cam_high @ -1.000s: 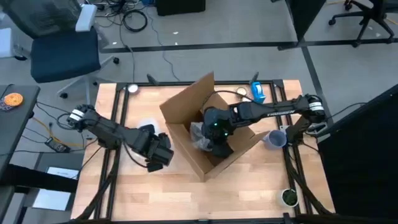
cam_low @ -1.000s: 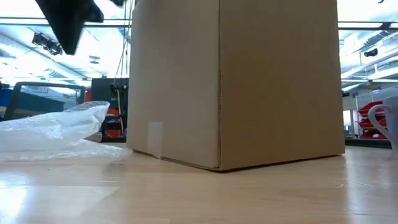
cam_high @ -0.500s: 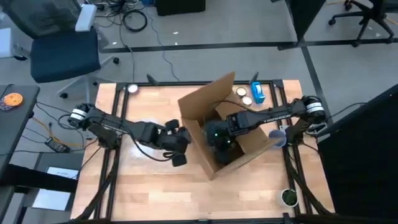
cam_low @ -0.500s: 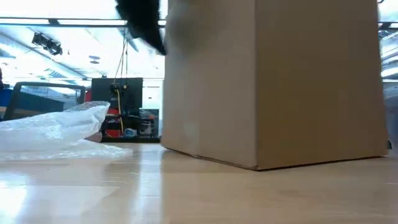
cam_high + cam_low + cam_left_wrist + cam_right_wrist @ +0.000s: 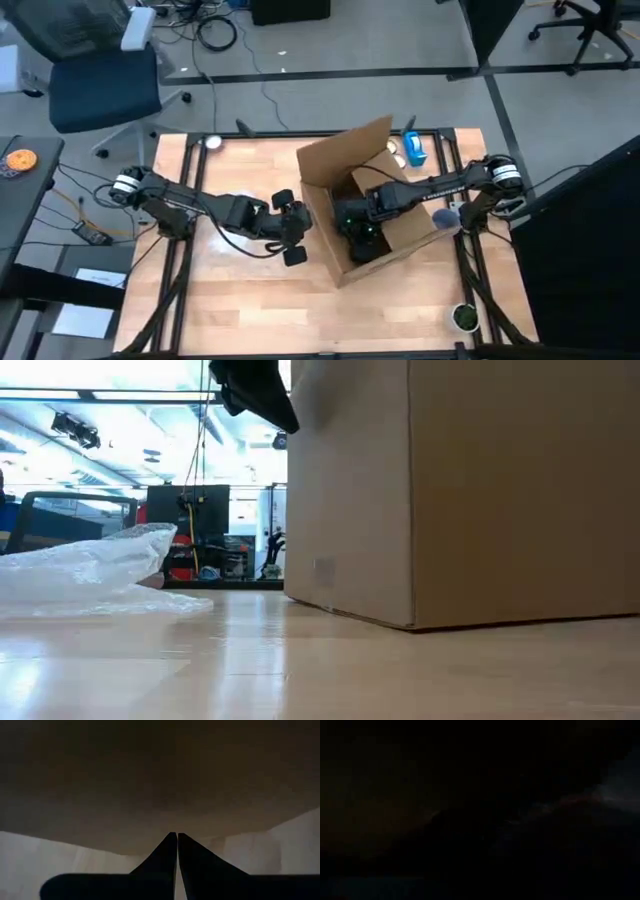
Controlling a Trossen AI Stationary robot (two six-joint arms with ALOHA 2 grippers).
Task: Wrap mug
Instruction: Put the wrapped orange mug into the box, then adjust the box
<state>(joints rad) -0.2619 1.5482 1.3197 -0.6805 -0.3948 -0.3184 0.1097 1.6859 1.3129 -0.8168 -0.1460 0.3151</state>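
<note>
- The cardboard box [image 5: 365, 215] stands open on the table [image 5: 230, 290], toward 3 o'clock from the table's middle, with one flap raised toward 12 o'clock.
- The right gripper [image 5: 362, 232] reaches down inside the box; its wrist view is nearly black, so I cannot tell how its fingers stand or whether they hold anything.
- The left gripper [image 5: 177, 851] has its fingers pressed together, tips against the box's outer wall at the box's 9 o'clock side.
- A pale mug [image 5: 446, 219] seems to stand just outside the box at its 3 o'clock side, partly hidden by the right arm.
- A crumpled sheet of bubble wrap [image 5: 95, 573] lies on the table in the low view, well apart from the box.
- Judgement: the mug is likely stiff, smooth, breakable and slippery under hard fingers; taking it by the rim or handle seems safest. The wrap is light and limp, best pinched at an edge.
</note>
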